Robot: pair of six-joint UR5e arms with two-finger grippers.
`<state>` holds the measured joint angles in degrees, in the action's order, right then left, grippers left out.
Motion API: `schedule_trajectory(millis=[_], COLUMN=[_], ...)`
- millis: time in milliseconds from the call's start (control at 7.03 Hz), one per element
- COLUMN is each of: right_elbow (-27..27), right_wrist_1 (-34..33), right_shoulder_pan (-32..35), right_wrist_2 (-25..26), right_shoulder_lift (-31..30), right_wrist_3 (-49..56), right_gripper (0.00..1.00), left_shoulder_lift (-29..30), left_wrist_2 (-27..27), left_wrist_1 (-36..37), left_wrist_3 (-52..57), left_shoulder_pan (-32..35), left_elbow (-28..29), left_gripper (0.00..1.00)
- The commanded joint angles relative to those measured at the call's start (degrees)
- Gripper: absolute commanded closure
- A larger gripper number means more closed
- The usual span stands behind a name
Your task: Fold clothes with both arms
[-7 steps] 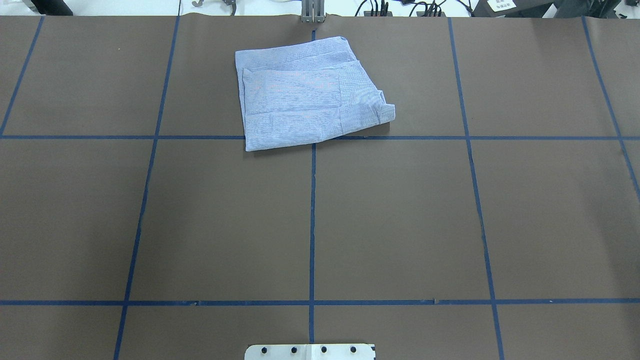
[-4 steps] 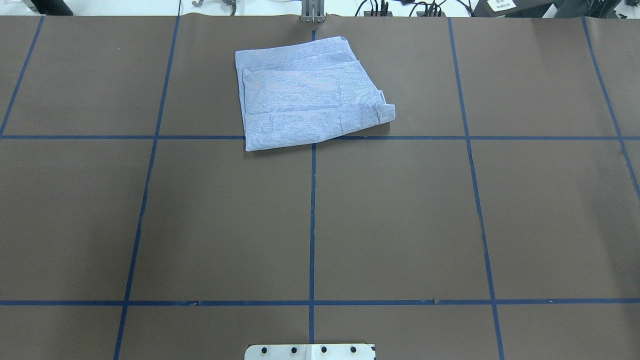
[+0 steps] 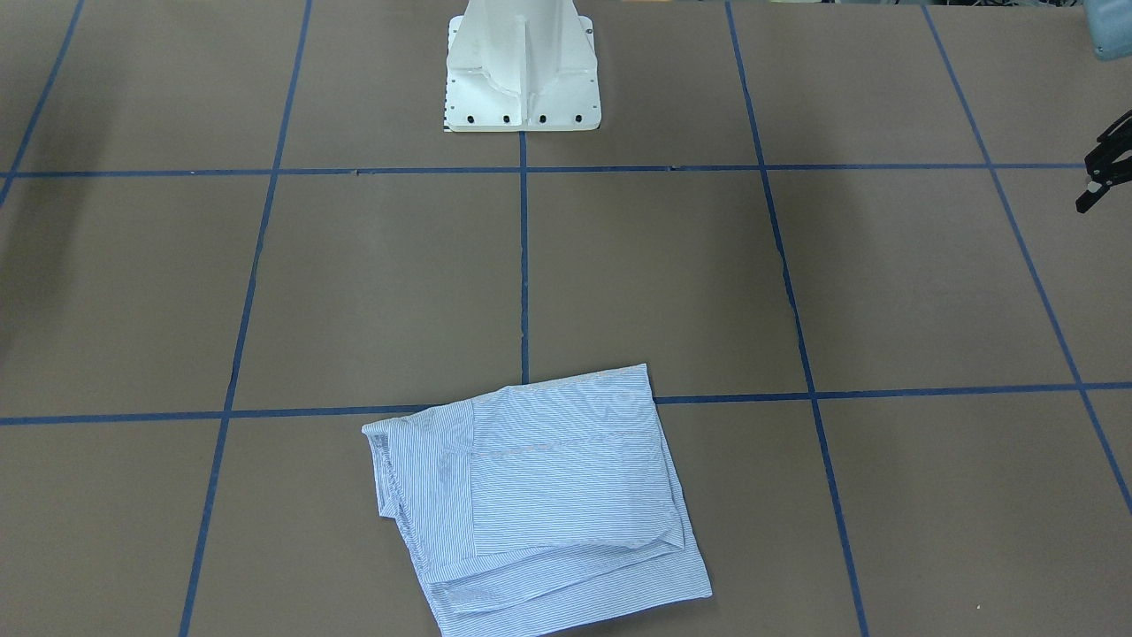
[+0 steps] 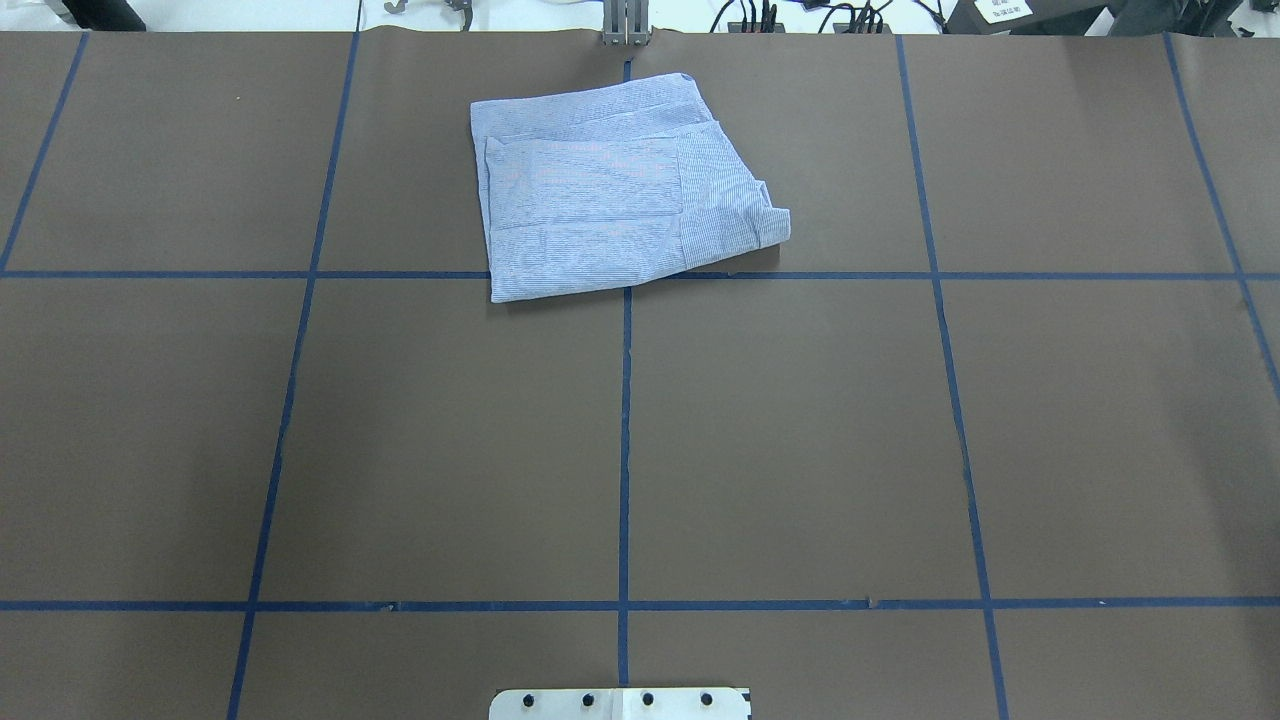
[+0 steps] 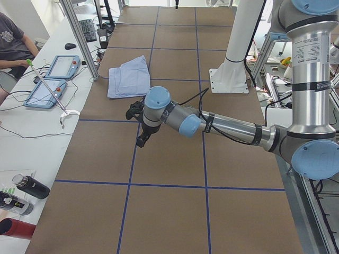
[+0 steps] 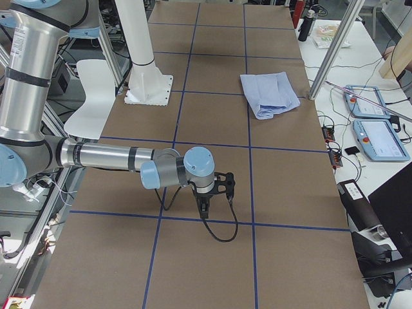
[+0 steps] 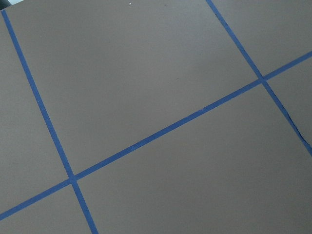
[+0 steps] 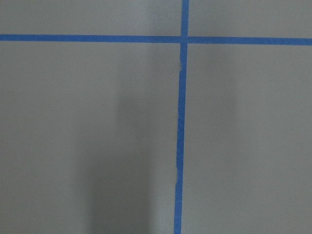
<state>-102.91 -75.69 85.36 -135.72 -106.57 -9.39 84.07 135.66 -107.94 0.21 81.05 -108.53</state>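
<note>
At the far middle of the table (image 4: 800, 450), our shirt (image 4: 620, 190) lies folded, well apart from the left gripper (image 5: 140, 132) and the right gripper (image 6: 206, 203). Whether either is open or closed we cannot tell. We judge the folding done, so any retreat should pass high and never brush the cloth.

No text, number or brand can be read in any view. A white card (image 4: 1003, 10) beyond the table's (image 4: 800, 450) far edge, toward its right corner, carries dark print too small to read. The lettering on the two pendant screens (image 6: 381, 139) past that edge is blurred.
</note>
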Motion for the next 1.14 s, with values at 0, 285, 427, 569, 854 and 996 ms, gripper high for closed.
schedule_trajectory(millis=[0, 285, 427, 569, 854, 996], right_elbow=[0.17, -0.09, -0.18, 0.34, 0.00, 0.08], right_wrist_1=[0.02, 0.63, 0.72, 0.72, 0.72, 0.81], right_shoulder_pan=[0.07, 0.07, -0.02, -0.02, -0.11, -0.02], right_wrist_2=[-0.07, 0.45, 0.28, 0.63, -0.07, -0.16], right_shoulder_lift=[0.40, -0.82, -1.09, -0.66, -0.48, -0.13], right_wrist_3=[0.24, 0.51, 0.60, 0.42, 0.42, 0.25], right_gripper=[0.00, 0.00, 0.00, 0.00, 0.00, 0.00], left_shoulder_lift=[0.57, -0.74, -3.10, -3.30, -3.21, -3.21], left_wrist_2=[0.04, 0.04, -0.22, -0.13, 0.13, 0.31], left_wrist_1=[0.44, -0.08, -0.08, 0.01, 0.53, 0.88], left_wrist_3=[-0.13, 0.23, 0.40, 0.05, 0.05, 0.05], left_shoulder_pan=[-0.02, 0.42, 0.77, 2.69, 3.06, 3.06], left_elbow=[0.16, 0.78, 1.12, 0.43, -0.80, -1.94], left_gripper=[0.00, 0.00, 0.00, 0.00, 0.00, 0.00])
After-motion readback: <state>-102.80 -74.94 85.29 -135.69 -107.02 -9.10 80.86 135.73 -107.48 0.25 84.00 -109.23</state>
